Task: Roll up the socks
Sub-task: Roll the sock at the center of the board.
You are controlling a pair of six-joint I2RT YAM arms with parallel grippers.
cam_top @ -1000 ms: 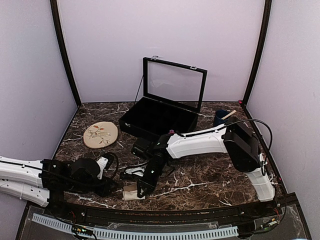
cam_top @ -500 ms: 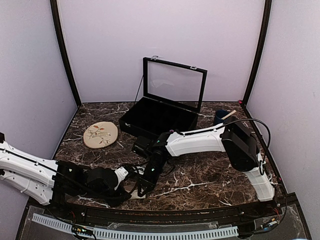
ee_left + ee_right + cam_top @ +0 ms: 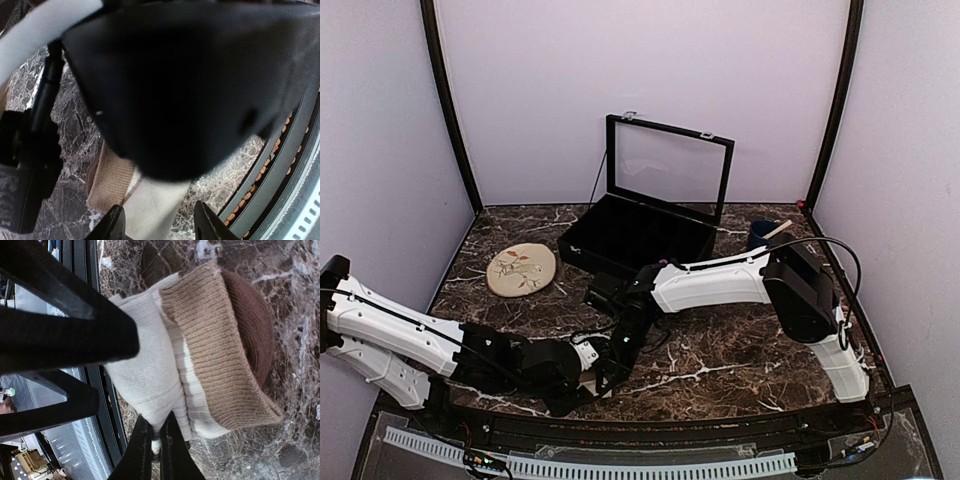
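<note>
- Sock [image 3: 200, 355] lies at 6 o'clock on the table [image 3: 740, 350], right by the near edge. In my right wrist view the brown cuff points to 3.
- Right gripper [image 3: 155, 440] is pinched closed on the cream edge.
- Left gripper [image 3: 157, 225] has its jaws apart, straddling the cream end.
- It looks soft, light and floppy, so I'd grab the thicker ribbed cuff.

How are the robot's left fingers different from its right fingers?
The left fingers stand apart; the right fingers are pressed shut. Cream sock shows between the left fingers; the right fingers leave no gap. Both sets are black and sit at the same cream-and-brown sock.
</note>
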